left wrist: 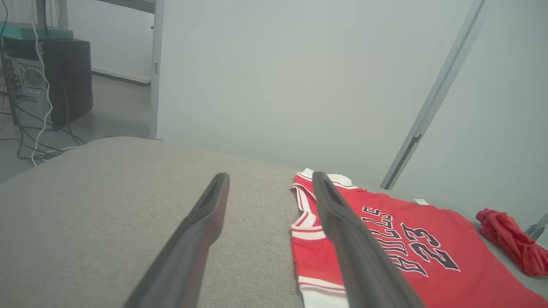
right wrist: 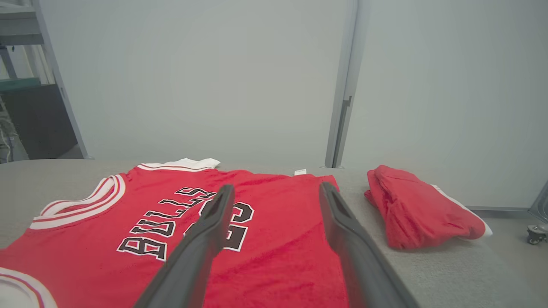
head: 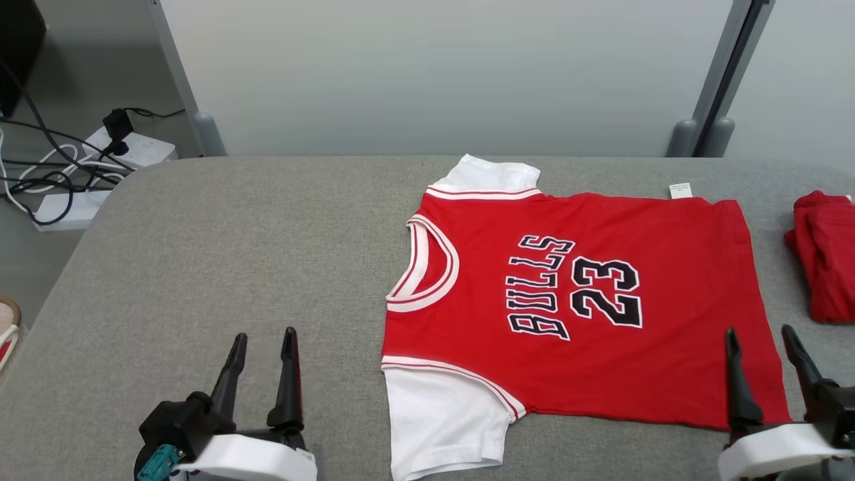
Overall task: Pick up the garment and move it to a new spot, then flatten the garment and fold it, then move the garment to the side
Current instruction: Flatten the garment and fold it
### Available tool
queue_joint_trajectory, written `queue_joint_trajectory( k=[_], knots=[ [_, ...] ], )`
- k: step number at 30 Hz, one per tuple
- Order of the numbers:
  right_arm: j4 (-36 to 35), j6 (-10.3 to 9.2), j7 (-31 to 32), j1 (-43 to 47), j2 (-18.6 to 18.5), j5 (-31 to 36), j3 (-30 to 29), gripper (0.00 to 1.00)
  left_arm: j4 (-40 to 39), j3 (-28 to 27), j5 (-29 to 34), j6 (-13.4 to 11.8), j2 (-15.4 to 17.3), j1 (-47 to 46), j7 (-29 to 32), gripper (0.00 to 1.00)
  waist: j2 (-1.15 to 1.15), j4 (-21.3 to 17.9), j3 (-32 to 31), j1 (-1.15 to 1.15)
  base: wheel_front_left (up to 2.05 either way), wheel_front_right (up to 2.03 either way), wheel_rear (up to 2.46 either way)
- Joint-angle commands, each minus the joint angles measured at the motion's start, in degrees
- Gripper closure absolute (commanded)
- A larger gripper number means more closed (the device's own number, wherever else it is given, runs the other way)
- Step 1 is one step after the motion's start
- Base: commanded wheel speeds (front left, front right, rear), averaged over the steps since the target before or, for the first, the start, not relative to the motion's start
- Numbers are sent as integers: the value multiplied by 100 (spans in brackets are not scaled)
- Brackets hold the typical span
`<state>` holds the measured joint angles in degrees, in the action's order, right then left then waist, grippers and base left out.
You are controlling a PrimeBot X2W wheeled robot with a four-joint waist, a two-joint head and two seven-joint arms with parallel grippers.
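Head view: jersey (head: 574,300) flat, long axis left-right, collar (head: 431,267) toward left.

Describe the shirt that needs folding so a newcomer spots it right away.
On the grey fabric-covered table, look right of centre for the red jersey with white sleeves, spread flat. Unlike the bunched red garment at the right edge, it shows black BULLS 23 lettering.

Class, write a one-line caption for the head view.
Red Bulls jersey spread flat on grey table; left tool and right tool open; second red garment nearby.
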<state>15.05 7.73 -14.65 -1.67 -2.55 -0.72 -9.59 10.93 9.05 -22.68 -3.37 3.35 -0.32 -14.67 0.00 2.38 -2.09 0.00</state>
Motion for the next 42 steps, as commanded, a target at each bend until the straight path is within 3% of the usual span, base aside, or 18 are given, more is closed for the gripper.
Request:
queue_joint_trajectory(
  k=[1,6,9,14,42],
  knots=[
    [-258,-24,-35,-92,-158,-136,293,0,-291,-132,-143,-59,-8,-115,-33,0,0,-44,-62,0,0,0,0],
    [-418,-24,-35,-16,-444,-520,1124,0,-682,-9,-176,-115,-36,31,-33,0,0,-120,-173,0,0,0,0],
    [-483,-24,-35,35,-482,-716,1187,0,-844,-3,-98,-124,-40,102,-33,0,0,-139,-204,0,0,0,0],
    [-713,-24,-35,425,-456,-991,1259,0,-1131,74,473,-56,-44,409,-33,0,0,-108,-246,0,0,0,0],
    [-978,-24,-35,777,-406,-1038,1134,0,-782,291,941,-205,-46,613,-33,0,0,2,-221,0,0,0,0]
  ],
)
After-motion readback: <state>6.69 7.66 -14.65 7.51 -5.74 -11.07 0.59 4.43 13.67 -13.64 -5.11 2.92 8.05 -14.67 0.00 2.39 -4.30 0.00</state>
